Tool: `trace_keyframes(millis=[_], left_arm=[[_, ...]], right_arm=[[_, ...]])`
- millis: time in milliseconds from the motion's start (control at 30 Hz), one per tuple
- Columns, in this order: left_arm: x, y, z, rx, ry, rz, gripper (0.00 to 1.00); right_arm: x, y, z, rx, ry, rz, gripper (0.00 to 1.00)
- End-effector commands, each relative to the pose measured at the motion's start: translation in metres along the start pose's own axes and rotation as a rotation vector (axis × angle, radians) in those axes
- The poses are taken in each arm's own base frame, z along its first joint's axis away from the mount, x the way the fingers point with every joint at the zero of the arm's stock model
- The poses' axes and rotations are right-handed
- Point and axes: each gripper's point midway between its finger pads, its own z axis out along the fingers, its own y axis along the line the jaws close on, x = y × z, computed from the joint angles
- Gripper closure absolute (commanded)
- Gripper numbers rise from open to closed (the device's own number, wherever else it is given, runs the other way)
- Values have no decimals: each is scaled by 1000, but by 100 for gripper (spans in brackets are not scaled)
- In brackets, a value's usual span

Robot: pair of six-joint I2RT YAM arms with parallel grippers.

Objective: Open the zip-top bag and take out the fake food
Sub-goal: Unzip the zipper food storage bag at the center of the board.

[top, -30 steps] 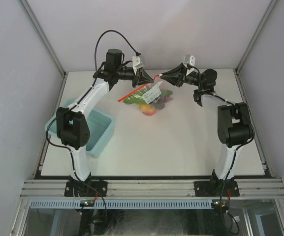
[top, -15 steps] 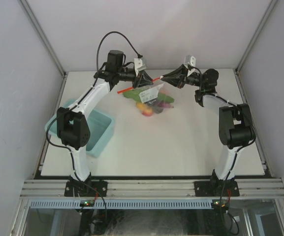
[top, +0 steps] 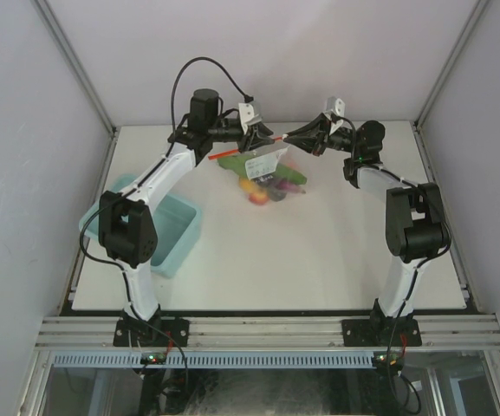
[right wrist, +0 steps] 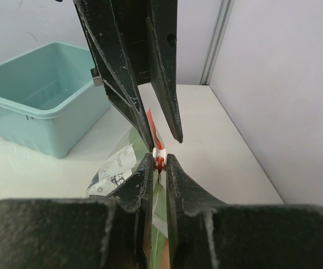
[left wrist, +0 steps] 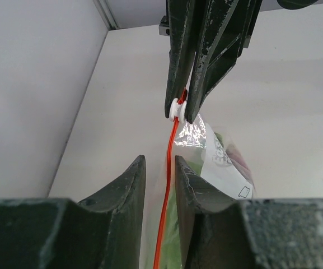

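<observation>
The zip-top bag (top: 268,164) hangs between my two grippers at the back of the table, its lower part resting on the surface. The fake food (top: 261,192) shows through it: yellow, orange, green and purple pieces. My right gripper (right wrist: 158,160) is shut on the white slider (right wrist: 159,152). My left gripper (left wrist: 159,161) stands open, tip to tip with the right one. The red-orange zip strip (left wrist: 168,196) runs through the gap between its fingers without touching them. In the top view the left gripper (top: 265,137) and the right gripper (top: 288,136) nearly meet above the bag.
A light blue bin (top: 183,240) stands at the table's left edge beside the left arm and also shows in the right wrist view (right wrist: 43,112). White walls close in the table at the back and on both sides.
My left gripper has opened and let go of the zip strip. The bag's lower part still rests on the table.
</observation>
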Motion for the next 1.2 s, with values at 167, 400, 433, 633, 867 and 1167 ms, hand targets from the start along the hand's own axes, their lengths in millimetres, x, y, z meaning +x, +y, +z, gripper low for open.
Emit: trace_keyframes(millis=[167, 400, 433, 633, 867, 1167], left_arm=[[-36, -7, -5, 27, -80, 79, 84], [-35, -9, -1, 53, -91, 62, 91], [-34, -9, -1, 52, -88, 60, 88], [-28, -8, 1, 55, -83, 50, 75], [-20, -7, 6, 78, -67, 27, 75], [-16, -8, 9, 110, -56, 13, 95]], right_arm=[[-28, 9, 4, -26, -22, -80, 98], [-25, 10, 6, -32, -14, -76, 98], [-25, 10, 6, -33, -14, -76, 98], [-26, 10, 6, -36, -13, -79, 98], [-26, 11, 7, -38, -13, -78, 98], [-26, 11, 7, -39, -11, -79, 98]])
